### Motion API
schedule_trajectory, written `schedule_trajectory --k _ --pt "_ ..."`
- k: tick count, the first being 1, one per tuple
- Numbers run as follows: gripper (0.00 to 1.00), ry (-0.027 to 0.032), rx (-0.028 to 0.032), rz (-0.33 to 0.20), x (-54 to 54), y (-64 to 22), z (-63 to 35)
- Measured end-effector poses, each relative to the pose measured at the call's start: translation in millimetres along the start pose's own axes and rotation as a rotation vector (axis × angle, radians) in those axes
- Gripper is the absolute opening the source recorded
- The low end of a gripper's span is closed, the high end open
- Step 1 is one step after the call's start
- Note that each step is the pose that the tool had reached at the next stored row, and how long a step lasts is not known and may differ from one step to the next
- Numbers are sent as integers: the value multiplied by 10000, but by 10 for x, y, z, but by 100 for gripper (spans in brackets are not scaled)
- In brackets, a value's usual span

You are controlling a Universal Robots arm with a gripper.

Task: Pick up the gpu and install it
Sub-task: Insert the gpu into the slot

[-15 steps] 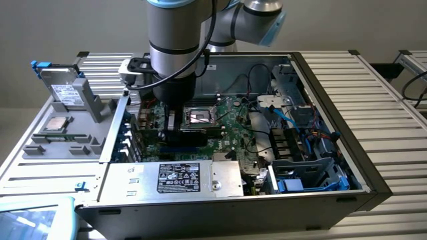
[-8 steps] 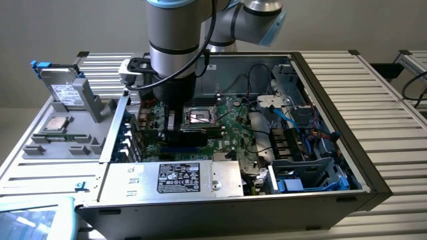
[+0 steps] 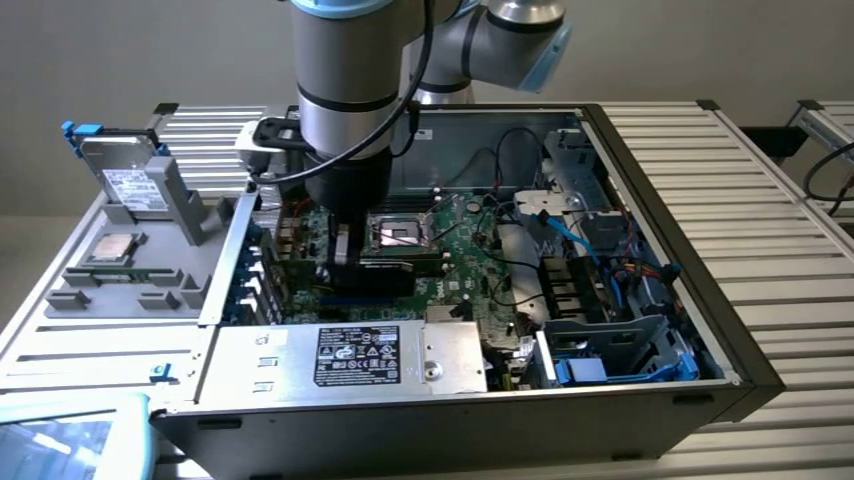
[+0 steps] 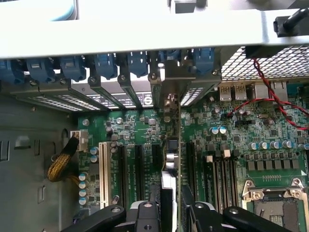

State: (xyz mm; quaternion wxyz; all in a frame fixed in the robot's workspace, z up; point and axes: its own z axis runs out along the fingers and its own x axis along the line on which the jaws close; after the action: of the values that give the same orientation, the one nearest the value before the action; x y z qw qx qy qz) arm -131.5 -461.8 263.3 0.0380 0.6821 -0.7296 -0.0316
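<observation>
Arm's pincer point(image 4: 174, 215) clamps the gpu point(image 4: 171, 162) between both fingers; card stands on edge straight beneath pincer, at the motherboard point(image 4: 137, 130) expansion slots, bracket end farthest from pincer

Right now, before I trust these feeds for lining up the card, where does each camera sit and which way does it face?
Exterior view: off the arm, above and outside the open computer case, looking down into it; the arm reaches in from above.
Wrist view: on the wrist, low over the case, looking past the gripper onto the motherboard.
Shared: graphics card, motherboard, processor socket.
</observation>
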Motion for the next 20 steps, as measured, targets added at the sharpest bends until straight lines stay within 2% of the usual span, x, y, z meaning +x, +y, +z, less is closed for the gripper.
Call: schedule_trajectory --k 8,12,20 --pt "28 0 -2 -2 2 -4 -1" --pt "28 2 -16 -3 -1 -63 -7" --pt "28 3 -27 -2 -5 -62 -19"
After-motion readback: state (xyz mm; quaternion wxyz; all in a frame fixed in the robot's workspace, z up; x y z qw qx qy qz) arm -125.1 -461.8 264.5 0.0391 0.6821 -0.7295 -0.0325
